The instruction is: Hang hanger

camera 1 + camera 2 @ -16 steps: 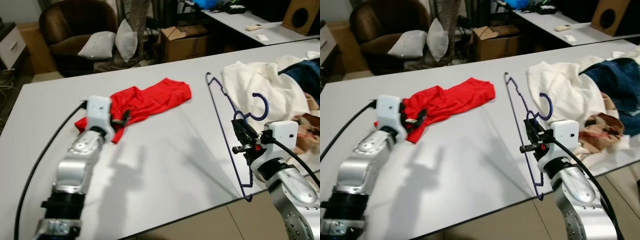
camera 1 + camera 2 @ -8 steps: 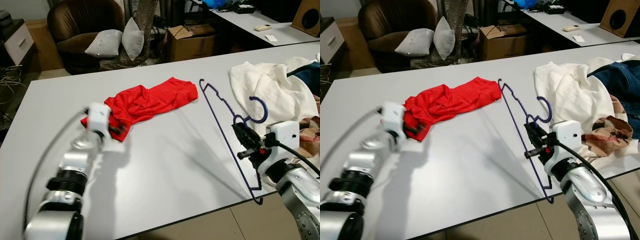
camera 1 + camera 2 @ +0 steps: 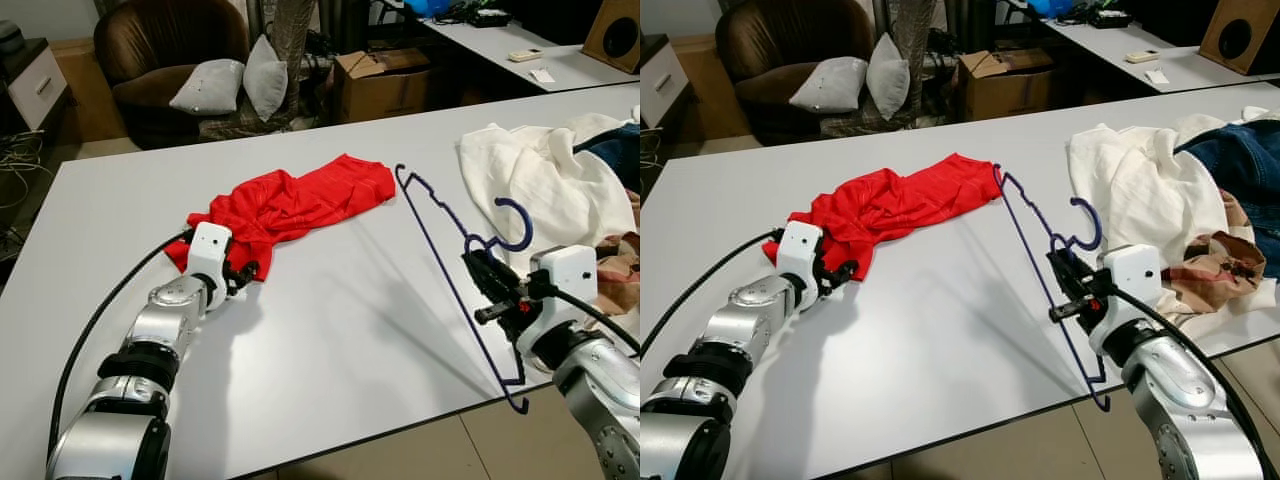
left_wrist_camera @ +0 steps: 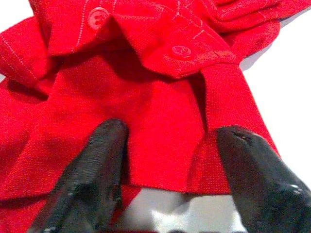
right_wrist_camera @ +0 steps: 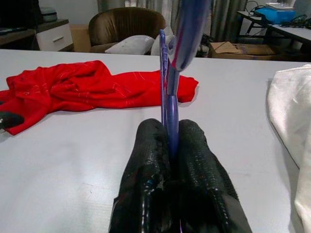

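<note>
A red shirt (image 3: 290,200) lies crumpled on the white table (image 3: 330,330), left of centre. My left gripper (image 3: 243,273) rests at the shirt's near corner, open, its fingers (image 4: 92,170) spread over the red cloth (image 4: 160,121) with its buttons. My right gripper (image 3: 480,275) is shut on the neck of a purple wire hanger (image 3: 440,255), holding it raised above the table's right side. Between the shut fingers (image 5: 150,189) runs the hanger's wire (image 5: 170,97).
A white garment (image 3: 545,180) and a heap of other clothes (image 3: 1230,200) lie on the table's right end. Beyond the table stand a brown armchair (image 3: 160,60) with cushions, a cardboard box (image 3: 385,80) and another desk (image 3: 520,40).
My left gripper has moved down to the shirt's near corner and settled there. The right gripper keeps hold of the hanger, almost unmoved.
</note>
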Available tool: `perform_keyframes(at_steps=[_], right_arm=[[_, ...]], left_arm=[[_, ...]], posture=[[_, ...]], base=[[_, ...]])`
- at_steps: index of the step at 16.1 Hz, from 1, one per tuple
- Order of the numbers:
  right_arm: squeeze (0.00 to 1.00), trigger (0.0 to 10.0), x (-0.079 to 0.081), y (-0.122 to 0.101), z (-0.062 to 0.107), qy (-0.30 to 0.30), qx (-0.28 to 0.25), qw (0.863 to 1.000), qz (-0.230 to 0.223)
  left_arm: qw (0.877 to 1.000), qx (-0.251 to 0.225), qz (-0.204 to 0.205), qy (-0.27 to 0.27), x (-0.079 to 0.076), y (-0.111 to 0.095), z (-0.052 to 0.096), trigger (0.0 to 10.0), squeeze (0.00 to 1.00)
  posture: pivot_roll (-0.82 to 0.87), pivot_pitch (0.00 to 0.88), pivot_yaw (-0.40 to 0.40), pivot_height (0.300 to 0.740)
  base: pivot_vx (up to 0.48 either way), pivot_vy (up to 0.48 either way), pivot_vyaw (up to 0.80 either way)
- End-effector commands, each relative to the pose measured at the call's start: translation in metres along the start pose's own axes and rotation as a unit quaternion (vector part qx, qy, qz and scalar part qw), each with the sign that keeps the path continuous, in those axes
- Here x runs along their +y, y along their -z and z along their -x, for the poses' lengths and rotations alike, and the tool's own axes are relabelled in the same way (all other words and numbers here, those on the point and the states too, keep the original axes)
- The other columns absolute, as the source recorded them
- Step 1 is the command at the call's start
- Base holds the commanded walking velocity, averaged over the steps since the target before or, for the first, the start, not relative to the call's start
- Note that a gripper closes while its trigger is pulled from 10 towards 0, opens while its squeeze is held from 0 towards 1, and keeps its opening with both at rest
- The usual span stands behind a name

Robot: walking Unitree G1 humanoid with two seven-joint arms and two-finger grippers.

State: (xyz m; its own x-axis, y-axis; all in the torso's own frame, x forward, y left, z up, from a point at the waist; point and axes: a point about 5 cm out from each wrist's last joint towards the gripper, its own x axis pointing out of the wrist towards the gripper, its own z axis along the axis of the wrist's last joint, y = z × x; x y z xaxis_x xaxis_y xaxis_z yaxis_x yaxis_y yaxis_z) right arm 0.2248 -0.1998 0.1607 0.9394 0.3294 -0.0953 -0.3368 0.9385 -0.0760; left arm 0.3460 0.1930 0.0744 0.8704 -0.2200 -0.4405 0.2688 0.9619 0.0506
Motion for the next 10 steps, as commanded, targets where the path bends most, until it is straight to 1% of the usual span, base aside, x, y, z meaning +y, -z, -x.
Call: perform_keyframes(at_steps=[1,10], right_arm=[[0.00,10.0,0.0008,-0.0032,0.0004,-0.005,-0.002,1.000,0.004],[0.00,10.0,0.0085,-0.0002,-0.0028,-0.017,-0.002,1.000,0.002]], left_arm=[[1.000,0.003,0.005,0.000,0.0012,0.0021,-0.0001,0.0,0.00],[1.000,-0.018,0.010,-0.002,0.0060,0.0006,0.0006,0.0,0.00]], posture=[[-0.10,0.000,0.045,0.740],[-0.09,0.000,0.042,0.740]], base=[[0.000,0.000,0.00],[0.000,0.000,0.00]])
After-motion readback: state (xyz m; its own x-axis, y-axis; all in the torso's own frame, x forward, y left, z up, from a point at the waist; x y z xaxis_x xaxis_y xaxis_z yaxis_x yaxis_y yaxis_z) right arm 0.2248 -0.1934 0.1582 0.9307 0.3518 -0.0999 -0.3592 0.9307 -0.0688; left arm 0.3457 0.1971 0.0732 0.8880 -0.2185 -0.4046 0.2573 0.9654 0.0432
